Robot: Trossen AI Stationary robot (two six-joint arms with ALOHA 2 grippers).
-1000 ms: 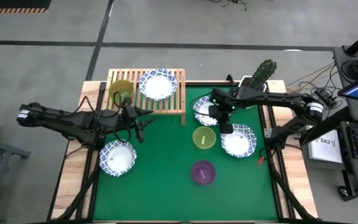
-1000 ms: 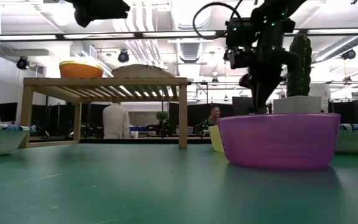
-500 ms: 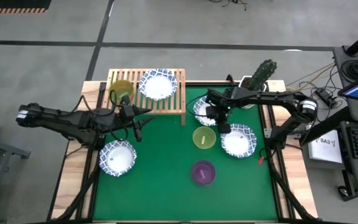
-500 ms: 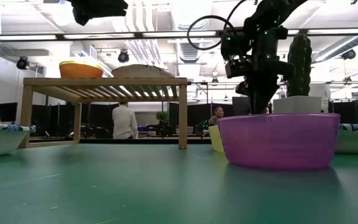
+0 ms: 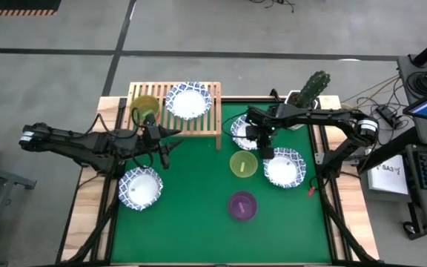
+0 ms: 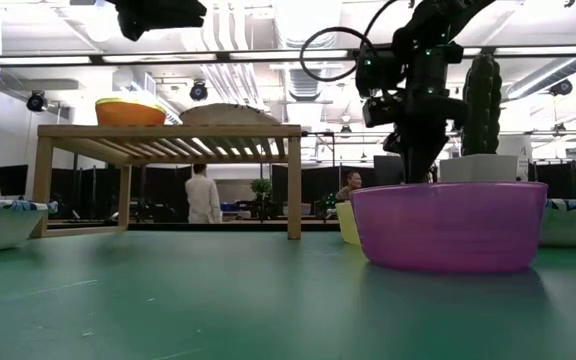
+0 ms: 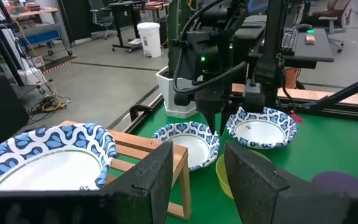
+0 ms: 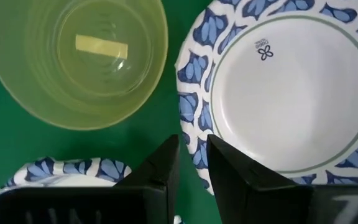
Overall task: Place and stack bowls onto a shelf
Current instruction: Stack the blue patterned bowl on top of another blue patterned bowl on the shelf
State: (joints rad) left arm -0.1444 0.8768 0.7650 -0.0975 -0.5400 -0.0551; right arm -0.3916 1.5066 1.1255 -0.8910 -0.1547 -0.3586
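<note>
The light-wood shelf (image 5: 207, 122) stands at the table's far left. On it sit a yellow-green bowl (image 5: 145, 108) inside an orange bowl (image 6: 128, 111), and a white blue-rimmed bowl (image 5: 188, 100). Three more white bowls rest on the mat (image 5: 141, 187) (image 5: 243, 131) (image 5: 284, 167), as do the lime green bowl (image 5: 243, 163) and the purple bowl (image 5: 242, 205). My left gripper (image 5: 170, 146) hovers open by the shelf's near edge. My right gripper (image 5: 265, 152) points straight down, narrowly open, over the far white bowl's rim (image 8: 191, 134), beside the lime bowl (image 8: 76, 59).
A white pot with a cactus (image 5: 311, 90) stands at the table's far right corner, behind my right arm. Bare green mat lies along the near edge on both sides of the purple bowl (image 6: 448, 225). A person (image 6: 203, 195) walks in the room beyond the table.
My right gripper has come down a little and shifted slightly toward the table's left, then held still above the bowls. The person in the room behind has walked to the right.
</note>
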